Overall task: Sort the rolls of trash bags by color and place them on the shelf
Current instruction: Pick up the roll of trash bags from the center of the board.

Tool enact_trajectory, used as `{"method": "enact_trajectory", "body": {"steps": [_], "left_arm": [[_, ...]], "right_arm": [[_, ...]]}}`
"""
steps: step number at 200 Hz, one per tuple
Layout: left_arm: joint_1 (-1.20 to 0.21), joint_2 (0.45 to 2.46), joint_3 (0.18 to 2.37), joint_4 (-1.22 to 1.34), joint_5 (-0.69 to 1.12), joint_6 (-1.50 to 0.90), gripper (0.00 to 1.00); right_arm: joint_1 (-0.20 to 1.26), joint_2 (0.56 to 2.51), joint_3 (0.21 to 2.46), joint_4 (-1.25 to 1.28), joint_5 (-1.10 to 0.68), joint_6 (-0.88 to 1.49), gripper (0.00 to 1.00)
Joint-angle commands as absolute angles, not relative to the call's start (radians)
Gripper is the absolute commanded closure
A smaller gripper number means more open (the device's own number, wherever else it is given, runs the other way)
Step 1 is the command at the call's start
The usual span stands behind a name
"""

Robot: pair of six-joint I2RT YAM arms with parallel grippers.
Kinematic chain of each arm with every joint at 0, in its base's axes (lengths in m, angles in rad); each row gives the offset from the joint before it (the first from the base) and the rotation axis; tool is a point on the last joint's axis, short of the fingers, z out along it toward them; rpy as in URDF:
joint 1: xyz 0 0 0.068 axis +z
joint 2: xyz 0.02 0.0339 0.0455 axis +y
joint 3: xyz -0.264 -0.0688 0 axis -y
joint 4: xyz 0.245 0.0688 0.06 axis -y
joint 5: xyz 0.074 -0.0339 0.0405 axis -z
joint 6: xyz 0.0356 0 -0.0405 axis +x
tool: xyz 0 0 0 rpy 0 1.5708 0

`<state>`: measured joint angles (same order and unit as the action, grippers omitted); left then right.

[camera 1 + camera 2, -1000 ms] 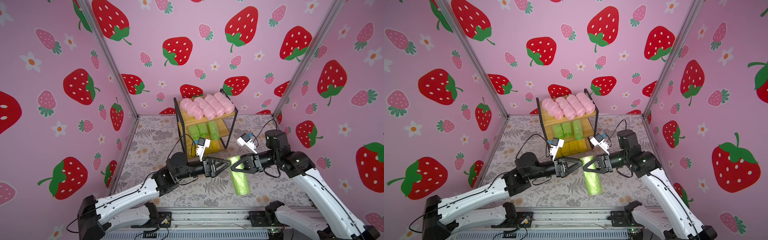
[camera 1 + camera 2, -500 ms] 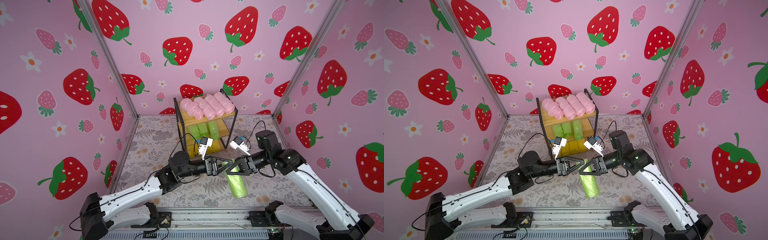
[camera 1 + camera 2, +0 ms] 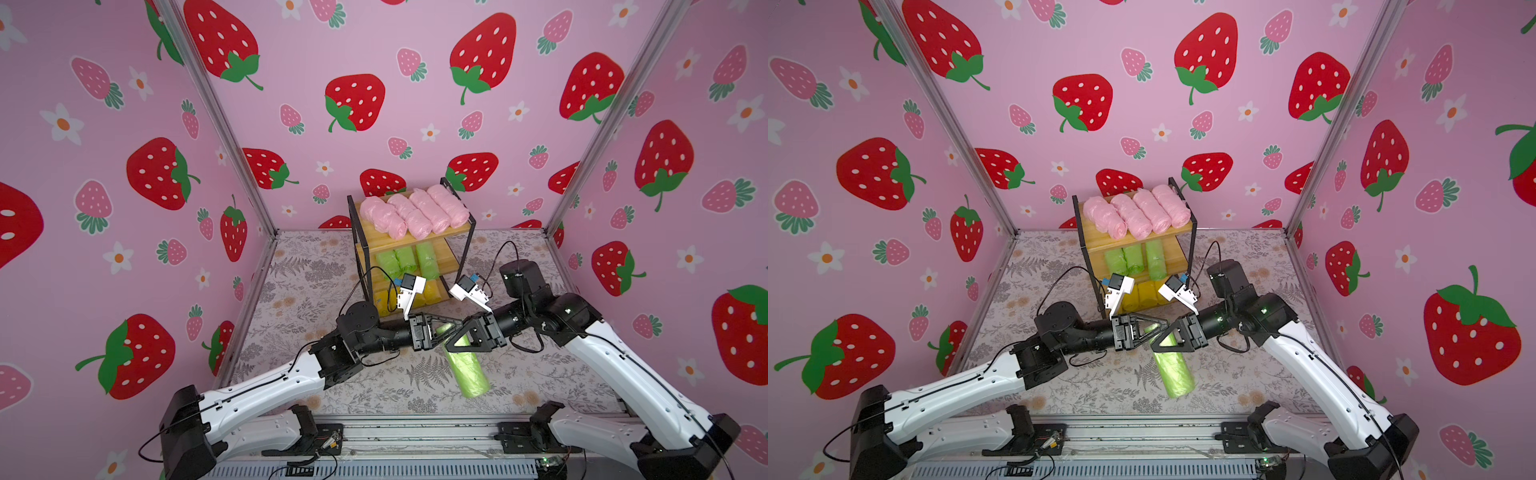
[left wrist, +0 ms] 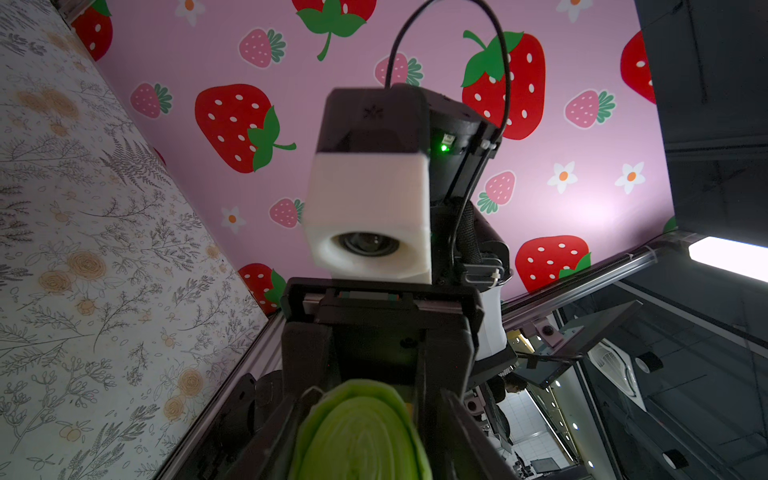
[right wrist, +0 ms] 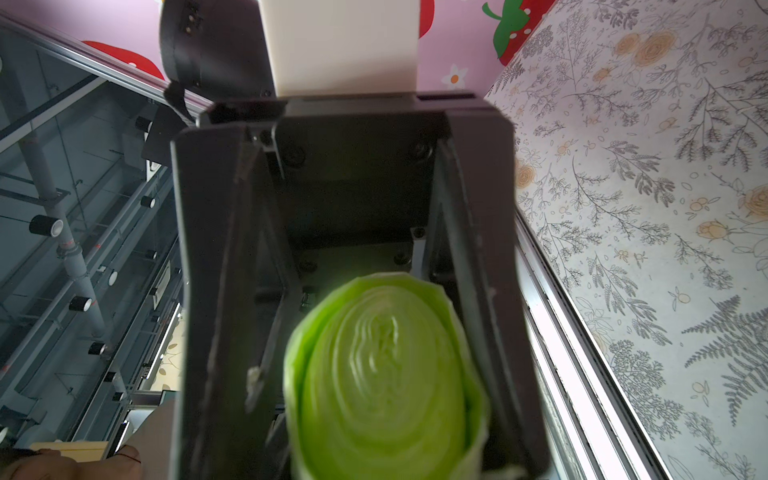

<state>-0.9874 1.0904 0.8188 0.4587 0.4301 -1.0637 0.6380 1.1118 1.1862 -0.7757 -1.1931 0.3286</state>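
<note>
Handover time, folks: right pincer (image 3: 457, 334) is gripping the green roll (image 3: 466, 370) near its upper end, the long tail hanging beyond its jaws toward the tabletop (image 3: 316, 291). Left pincer (image 3: 1156, 328) is facing it nose to nose and closing on that same upper end, fingers (image 4: 270, 436) still coming in around both flanks in the wrist view. Shelf (image 3: 415, 245) is standing just behind both pincers, three greens (image 3: 405, 259) lying on its middle board with a free slot on the right pincer's side. To my eye, the trick is keeping the right clamped until the left is biting squarely, then releasing gently so this soft plastic is not twisting or slipping out.
</note>
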Motion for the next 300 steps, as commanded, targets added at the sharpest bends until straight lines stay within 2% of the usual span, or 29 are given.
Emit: {"method": "enact_trajectory", "body": {"steps": [1,69,75,112,121,125,129,157,167,216,249,272,281,300], "left_arm": [[-0.986,1.101,0.848,0.494,0.460,-1.065,0.54],[-0.987,1.085,0.814,0.497,0.461,-1.084,0.93],[-0.986,1.080,0.810,0.495,0.457,-1.085,1.00],[-0.986,1.042,0.773,0.482,0.420,-1.091,1.00],[-0.986,1.032,0.765,0.475,0.408,-1.093,1.00],[-0.986,1.028,0.763,0.471,0.402,-1.092,1.00],[-0.987,1.025,0.760,0.465,0.397,-1.092,1.00],[-0.986,1.006,0.741,0.427,0.349,-1.095,1.00],[-0.985,1.002,0.733,0.418,0.332,-1.101,1.00],[-0.960,1.019,0.680,0.399,0.280,-1.164,1.00],[-0.935,1.044,0.673,0.275,0.230,-1.161,1.00],[-0.924,1.083,0.662,0.225,0.210,-1.136,1.00],[-0.917,1.106,0.653,0.223,0.210,-1.128,1.00],[-0.905,1.167,0.627,0.227,0.197,-1.115,1.00]], "right_arm": [[0.660,1.121,1.218,-0.779,-1.173,0.316,1.00],[0.662,1.163,1.232,-0.812,-1.082,0.344,1.00],[0.662,1.168,1.232,-0.813,-1.068,0.349,1.00],[0.660,1.192,1.230,-0.796,-0.977,0.405,1.00],[0.659,1.192,1.222,-0.788,-0.968,0.422,0.93],[0.659,1.192,1.221,-0.788,-0.963,0.428,0.84],[0.660,1.190,1.218,-0.788,-0.956,0.433,0.80],[0.659,1.184,1.207,-0.757,-0.922,0.455,0.72],[0.657,1.185,1.205,-0.758,-0.918,0.461,0.66],[0.648,1.196,1.150,-0.713,-0.905,0.492,0.63],[0.619,1.222,1.063,-0.564,-0.956,0.533,0.51],[0.593,1.266,1.014,-0.479,-0.971,0.528,0.49],[0.578,1.297,0.997,-0.452,-0.976,0.519,0.42],[0.549,1.362,0.968,-0.409,-0.977,0.494,0.39]]}}
